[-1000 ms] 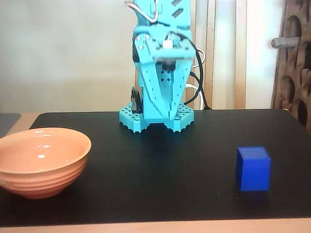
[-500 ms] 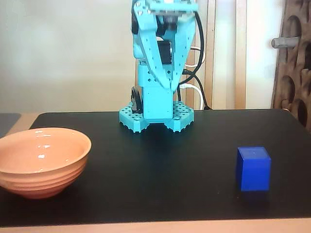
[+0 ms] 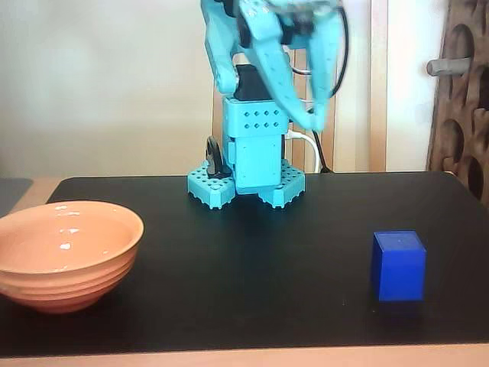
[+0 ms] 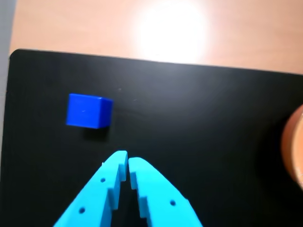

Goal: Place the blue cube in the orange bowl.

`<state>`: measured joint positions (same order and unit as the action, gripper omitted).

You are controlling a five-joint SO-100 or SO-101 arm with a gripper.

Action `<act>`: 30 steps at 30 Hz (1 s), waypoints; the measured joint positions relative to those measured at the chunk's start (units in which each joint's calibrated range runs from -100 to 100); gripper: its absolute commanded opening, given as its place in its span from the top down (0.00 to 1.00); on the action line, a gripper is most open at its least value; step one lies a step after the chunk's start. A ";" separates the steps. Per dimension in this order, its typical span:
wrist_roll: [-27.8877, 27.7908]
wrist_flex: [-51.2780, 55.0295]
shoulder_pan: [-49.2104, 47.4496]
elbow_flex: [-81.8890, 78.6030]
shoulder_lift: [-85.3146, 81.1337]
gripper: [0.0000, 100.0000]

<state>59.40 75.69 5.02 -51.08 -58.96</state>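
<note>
1. The counter (image 3: 252, 252) is a black surface, and on it stand my base, the orange bowl (image 3: 65, 252) and the blue cube (image 3: 398, 265). In the fixed view the bowl is at the far left and the cube at the far right, so they are well apart, with bare black surface between them.
2. My arm (image 3: 256, 145) rises from the back middle of the counter, and it is high, far above both things.
3. The bowl is empty, as far as the fixed view shows its inside. In the wrist view only a small part of its rim (image 4: 292, 144) appears at the right edge.
4. My pincer (image 4: 127, 164) is closed or nearly closed and holds nothing; the two tips almost touch.
5. The relation that matters: in the wrist view the cube (image 4: 88, 110) lies ahead of my tips and to the left, clearly apart from them. It sits flat, and its faces are almost square to the view.
6. I judge that I must turn left in this view, open the pincer and go down. Nothing stands in the way.
</note>
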 measured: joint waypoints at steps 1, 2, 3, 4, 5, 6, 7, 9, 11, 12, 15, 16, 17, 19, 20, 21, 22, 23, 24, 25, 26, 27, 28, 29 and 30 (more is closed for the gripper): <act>0.47 -0.26 -0.47 0.00 0.59 1.00; 1.04 -0.79 -1.03 0.00 1.44 1.00; 1.57 -2.11 -1.88 0.00 2.55 1.00; 2.14 -3.35 -3.00 0.00 3.48 1.00; 3.13 -5.11 -4.22 0.00 4.93 1.00; 3.50 -5.72 -4.59 0.00 5.61 1.00; 4.02 -6.25 -5.16 0.00 6.20 1.00; 5.12 -6.96 -6.47 0.00 7.05 0.99; 6.37 -7.40 -7.78 0.00 7.73 0.99; 6.90 -7.49 -8.35 0.00 7.90 0.99; 8.67 -7.66 -10.13 0.00 7.90 0.99; 8.99 -7.66 -10.50 0.00 7.90 0.99; 9.25 -7.66 -10.88 0.00 7.90 0.99; 9.67 -7.66 -11.72 0.00 7.99 0.99; 9.87 -7.66 -12.19 0.00 8.33 0.99; 9.87 -7.66 -12.38 0.00 8.41 0.99; 9.98 -7.66 -12.56 0.00 8.84 0.99; 10.08 -7.84 -13.03 0.00 9.43 0.99; 10.08 -8.37 -13.31 0.00 10.03 0.97; 10.08 -9.69 -13.78 0.00 11.05 0.95; 10.08 -10.22 -13.97 0.00 11.47 0.93; 10.08 -11.01 -13.97 0.00 12.15 0.92; 10.08 -11.71 -13.97 0.00 12.91 0.91; 10.08 -12.33 -14.16 0.00 13.51 0.91; 10.08 -13.12 -14.91 0.00 14.44 0.90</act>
<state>69.49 62.57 -9.89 -51.08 -44.52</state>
